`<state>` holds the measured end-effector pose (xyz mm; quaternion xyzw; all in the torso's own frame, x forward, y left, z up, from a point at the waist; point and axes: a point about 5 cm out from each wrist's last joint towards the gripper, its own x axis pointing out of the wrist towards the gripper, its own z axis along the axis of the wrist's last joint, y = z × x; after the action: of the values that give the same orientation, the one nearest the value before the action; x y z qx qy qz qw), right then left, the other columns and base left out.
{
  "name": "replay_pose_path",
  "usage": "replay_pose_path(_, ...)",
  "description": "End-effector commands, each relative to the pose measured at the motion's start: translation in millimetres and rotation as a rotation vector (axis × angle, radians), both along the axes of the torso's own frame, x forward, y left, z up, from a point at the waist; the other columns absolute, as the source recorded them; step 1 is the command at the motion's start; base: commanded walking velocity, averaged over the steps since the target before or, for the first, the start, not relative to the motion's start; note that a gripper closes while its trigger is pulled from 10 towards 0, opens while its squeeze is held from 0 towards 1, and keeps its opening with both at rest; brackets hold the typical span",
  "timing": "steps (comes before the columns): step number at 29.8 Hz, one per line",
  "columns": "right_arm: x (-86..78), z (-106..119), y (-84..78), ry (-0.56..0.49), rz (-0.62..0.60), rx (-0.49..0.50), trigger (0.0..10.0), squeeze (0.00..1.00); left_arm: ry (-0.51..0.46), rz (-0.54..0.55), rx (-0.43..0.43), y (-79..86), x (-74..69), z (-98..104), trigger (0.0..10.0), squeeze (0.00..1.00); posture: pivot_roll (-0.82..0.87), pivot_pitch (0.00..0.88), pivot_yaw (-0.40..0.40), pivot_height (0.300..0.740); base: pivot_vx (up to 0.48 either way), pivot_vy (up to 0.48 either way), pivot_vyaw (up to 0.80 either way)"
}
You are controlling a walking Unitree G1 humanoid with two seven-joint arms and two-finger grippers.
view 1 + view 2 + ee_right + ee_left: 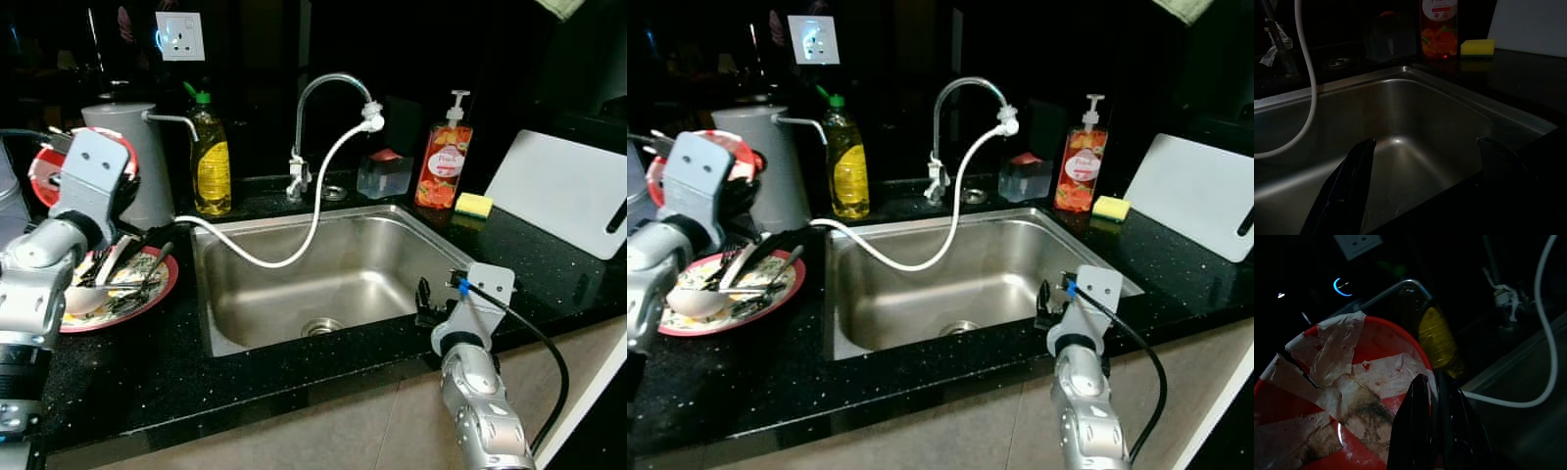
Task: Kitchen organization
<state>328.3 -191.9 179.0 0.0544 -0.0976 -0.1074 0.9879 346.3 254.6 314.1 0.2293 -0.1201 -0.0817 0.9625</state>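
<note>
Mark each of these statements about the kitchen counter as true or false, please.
1. The yellow sponge lies inside the sink. False: it lies on the counter, beside the soap pump bottle.
2. A white hose hangs from the faucet. True.
3. The right end effector is shut. False: its fingers stand apart, at the sink's front edge.
4. The left end effector is at a red plate. True.

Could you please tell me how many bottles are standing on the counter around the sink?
2: a yellow dish soap bottle behind the sink's left rear corner, beside the grey kettle, and an orange pump bottle behind the right rear corner, next to the sponge.
</note>
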Motion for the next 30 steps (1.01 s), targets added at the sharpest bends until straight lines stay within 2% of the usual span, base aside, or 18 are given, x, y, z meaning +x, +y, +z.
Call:
replay_pose_path(1,-0.8,2.4,-2.6,-0.009,-0.011,0.007,10.0,0.0,0.01,-0.051,-0.001,-11.0,-0.6,-5.2,10.0,0.0,-0.06,0.0,-0.011,0.74,0.0,0.0,0.0)
replay_pose_path(7,-0.6,2.6,-3.1,-0.009,-0.013,0.007,10.0,0.0,0.029,-0.094,-0.006,-16.9,-2.0,-9.6,10.0,0.0,-0.06,0.0,-0.01,0.74,0.0,0.0,0.0)
replay_pose_path(8,0.4,3.6,-2.8,-0.011,-0.012,0.008,10.0,0.0,0.055,-0.136,-0.025,-23.6,-2.1,-15.7,10.0,0.0,-0.06,0.0,-0.01,0.74,0.0,0.0,0.0)
replay_pose_path(12,0.9,4.0,-2.0,-0.012,-0.01,0.008,10.0,0.0,0.099,-0.2,-0.048,-32.8,-2.3,-23.8,10.0,0.0,-0.06,0.0,-0.012,0.74,0.0,0.0,0.0)
replay_pose_path(16,0.6,3.7,-1.3,-0.012,-0.008,0.009,10.0,0.0,0.16,-0.269,-0.098,-48.8,-1.4,-36.3,10.0,0.0,-0.06,0.0,-0.011,0.74,0.0,0.0,0.0)
replay_pose_path(17,0.6,3.6,-1.2,-0.011,-0.008,0.009,10.0,0.0,0.19,-0.312,-0.116,-60.1,0.4,-41.9,10.0,0.0,-0.06,0.0,-0.012,0.74,0.0,0.0,0.0)
replay_pose_path(19,0.6,3.6,-1.2,-0.011,-0.008,0.009,10.0,0.0,0.19,-0.312,-0.116,-60.1,0.4,-41.9,10.0,0.0,-0.06,0.0,-0.012,0.74,0.0,0.0,0.0)
replay_pose_path(22,0.8,4.3,-0.7,-0.014,-0.007,0.009,10.0,0.0,0.259,-0.398,-0.149,-80.8,5.3,-52.6,10.0,0.0,-0.06,0.0,-0.012,0.74,0.0,0.0,0.0)
replay_pose_path(27,0.9,5.1,-0.7,-0.016,-0.007,0.008,10.0,0.0,0.294,-0.424,-0.154,-89.4,8.3,-58.0,10.0,0.0,-0.07,0.0,-0.01,0.74,0.0,0.0,0.0)
replay_pose_path(30,0.2,7.5,-1.1,-0.024,-0.008,0.007,10.0,0.0,0.35,-0.425,-0.195,-95.7,14.6,-66.0,10.0,0.0,-0.08,0.0,-0.007,0.74,0.0,0.0,0.0)
